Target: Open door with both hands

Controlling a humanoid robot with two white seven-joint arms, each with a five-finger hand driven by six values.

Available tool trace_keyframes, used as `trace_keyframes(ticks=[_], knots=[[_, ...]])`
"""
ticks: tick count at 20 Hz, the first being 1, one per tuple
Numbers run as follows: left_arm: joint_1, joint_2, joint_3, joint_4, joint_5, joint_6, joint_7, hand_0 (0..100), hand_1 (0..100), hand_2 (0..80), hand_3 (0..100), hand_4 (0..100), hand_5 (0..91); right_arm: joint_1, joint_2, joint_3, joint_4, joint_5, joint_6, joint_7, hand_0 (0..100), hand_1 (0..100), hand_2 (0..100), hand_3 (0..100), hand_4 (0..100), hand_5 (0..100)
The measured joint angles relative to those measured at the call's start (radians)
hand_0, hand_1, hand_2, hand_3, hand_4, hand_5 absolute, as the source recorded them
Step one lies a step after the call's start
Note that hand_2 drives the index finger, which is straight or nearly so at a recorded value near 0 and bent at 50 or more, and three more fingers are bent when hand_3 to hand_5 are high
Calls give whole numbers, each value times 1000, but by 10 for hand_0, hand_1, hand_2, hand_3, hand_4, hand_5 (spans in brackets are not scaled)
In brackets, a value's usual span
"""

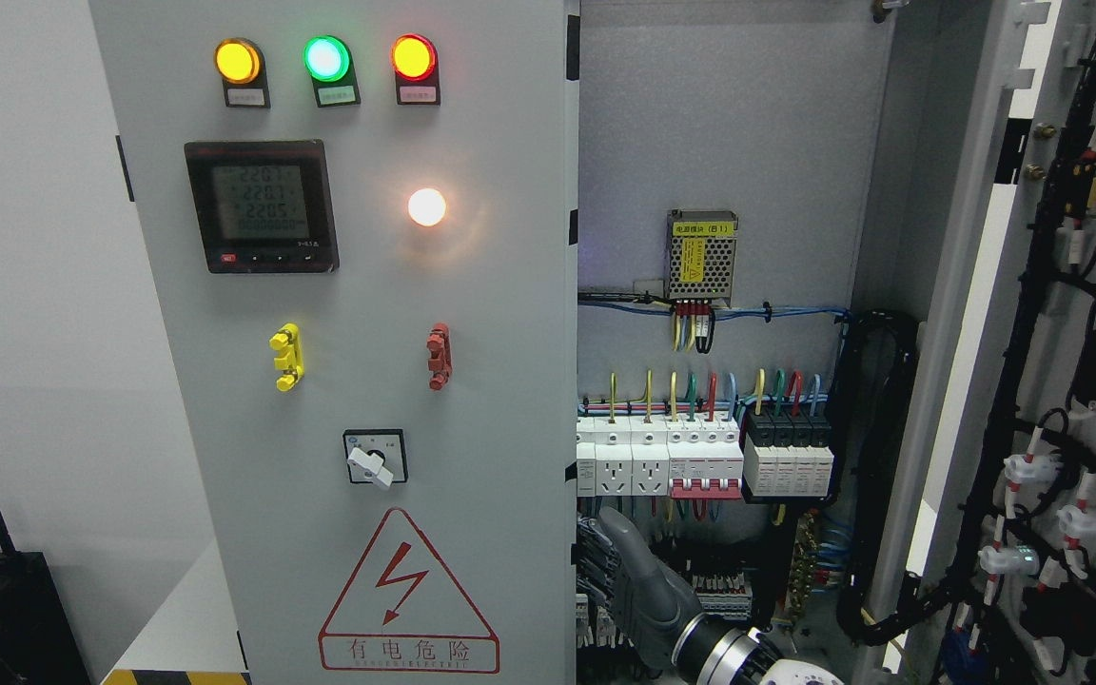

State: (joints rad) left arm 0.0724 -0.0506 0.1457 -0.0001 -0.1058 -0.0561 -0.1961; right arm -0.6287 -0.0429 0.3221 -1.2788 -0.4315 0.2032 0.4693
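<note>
The robot's right hand (619, 561) hooked its curled fingers (596, 571) round the inner edge of the closed left door (367, 381), below the breaker row (700, 461).

Hidden and cut-off parts

The hand's (619, 571) fingertips sit behind the left door's (367, 381) edge; its arm leaves the bottom edge. The right door (1062, 381) is cropped at the right edge.

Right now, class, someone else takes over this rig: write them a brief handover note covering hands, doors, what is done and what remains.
Right hand: at the left door's inner edge, low down; grip unclear.
Left hand: out of view.
Right door: swung wide open, wiring side showing.
Left door: looks shut or nearly so, lamps lit.
Cabinet interior: exposed.
Left: open the left door.
</note>
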Motion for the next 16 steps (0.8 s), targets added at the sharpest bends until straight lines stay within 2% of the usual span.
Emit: trace_keyframes(ticks=[9,12,16], knots=[[0,0,0,0,0,0,0,0,0,0,0,31,0,2,0,2,-4,-24,20,-14,106,0,0,0,0,0],[0,0,0,0,0,0,0,0,0,0,0,30,0,4,0,3,-6,-30,20,19,106,0,0,0,0,0],[0,0,0,0,0,0,0,0,0,0,0,31,0,9,-1,7,-17,-45,20,34,106,0,0,0,0,0]])
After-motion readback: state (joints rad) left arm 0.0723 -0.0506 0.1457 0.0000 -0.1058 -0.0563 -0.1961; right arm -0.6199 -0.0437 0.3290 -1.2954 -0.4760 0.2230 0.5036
